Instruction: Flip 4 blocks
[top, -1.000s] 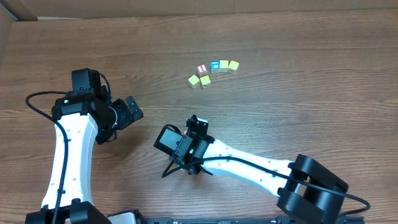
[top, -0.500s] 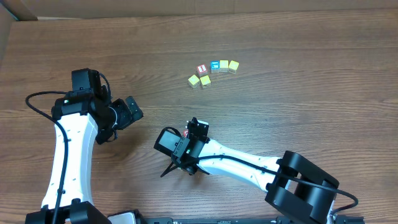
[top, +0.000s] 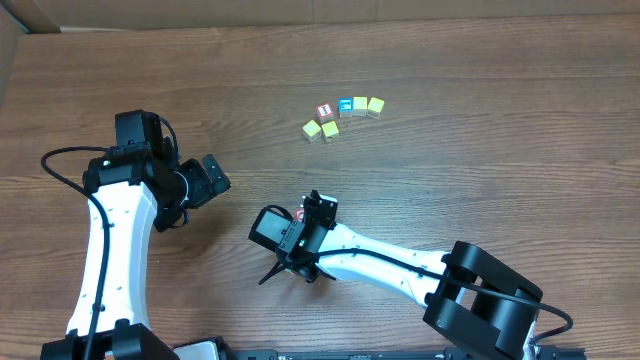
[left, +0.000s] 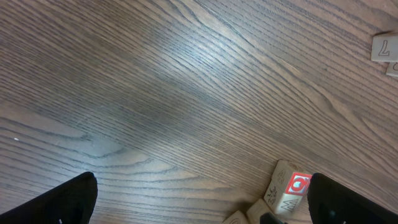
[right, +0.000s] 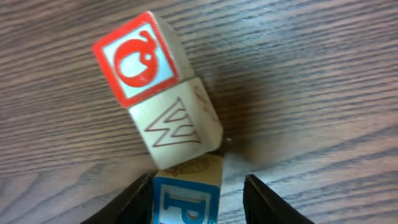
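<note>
Now | right gripper (right: 199, 190) straddles blue P block (right: 185, 202), unclamped | W block (right: 177, 127) touching at 12 o'clock | left gripper (left: 200, 190) released

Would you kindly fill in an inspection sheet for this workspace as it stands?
surface: wooden table, bare grain, no spills seen.
job's things: red block, plain W block and blue P block touching in a row; fourth not made out.
clutter: red-faced cube, blue cube, four yellow cubes at far side.
claws: left claw open, empty; right claw open, straddling the blue P block.
cables: black cable looping by left arm.
surroundings: nothing seen.
</note>
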